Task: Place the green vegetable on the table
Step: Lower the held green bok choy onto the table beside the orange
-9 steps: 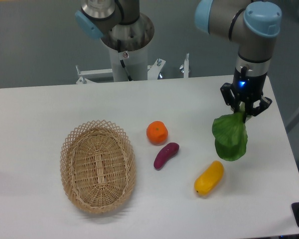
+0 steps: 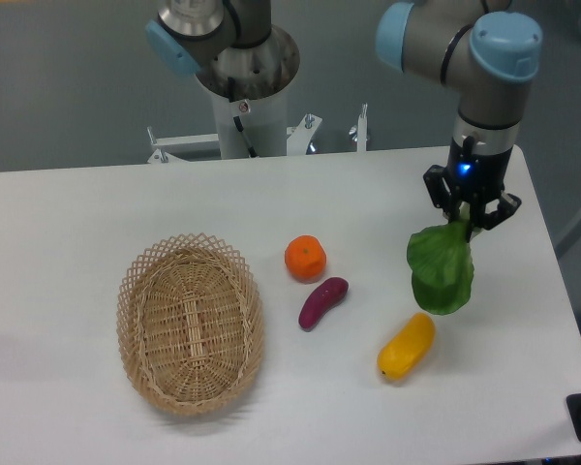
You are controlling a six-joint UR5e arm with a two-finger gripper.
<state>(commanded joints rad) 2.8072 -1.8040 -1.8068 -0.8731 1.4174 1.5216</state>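
Since half a second ago my arm has barely moved, and the broad-leaved dark green toy vegetable has stayed with it: its lower edge now sits about as high above the yellow piece as before. Nothing else on the bench has moved.

Reading from the left, I see the oval woven wicker basket lying on the large flat white bench, with nothing visible inside it. To its right, near the middle of the bench, sits the small round orange toy fruit. Just below and right of that lies the purple oblong toy eggplant, tilted, close to the orange fruit; I cannot tell if they touch. Further right and nearer the camera is the yellow oblong toy vegetable, also lying at a slant and well apart from the eggplant.

At the right side, the black two-finger gripper points downward from the grey and light-blue arm, a blue light glowing on its body. The jaws are closed on the top of the green vegetable, at its narrow stalk end, and the leaves hang down below them. The green vegetable is held in the air over the right part of the bench, above and slightly right of the yellow vegetable; its lowest leaf edge comes just beside the yellow vegetable's upper end in this view. It has not been set down on the bench.
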